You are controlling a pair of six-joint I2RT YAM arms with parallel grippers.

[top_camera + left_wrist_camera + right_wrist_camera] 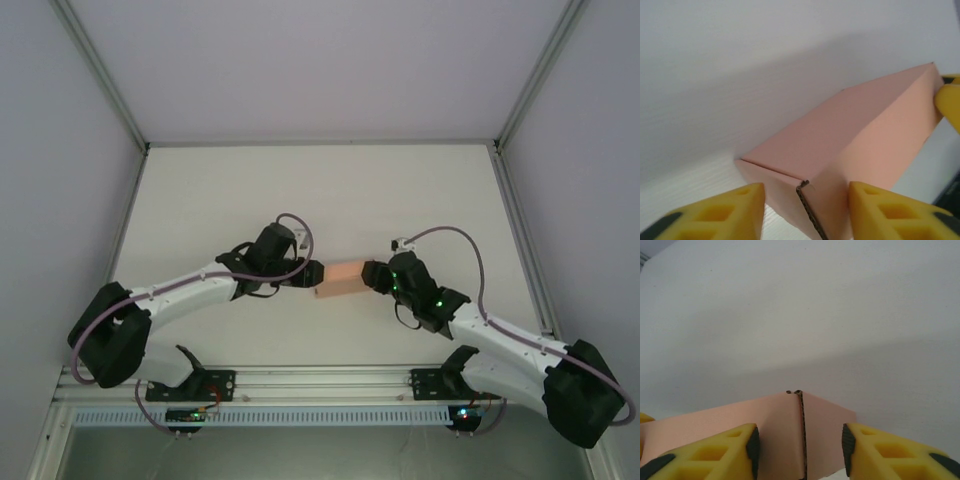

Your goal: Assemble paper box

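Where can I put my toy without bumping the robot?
Bare: the far half of the table, beyond the paper box, and the near strip between box and front rail. Crowded: the middle, where left gripper and right gripper flank the box.

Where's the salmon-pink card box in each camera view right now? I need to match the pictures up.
Top external: the salmon-pink card box lies mid-table, between the left gripper and right gripper.
Left wrist: lower right, running from bottom centre to the right edge.
Right wrist: along the bottom, left of centre.
Shared landmark: the white table beneath the box.
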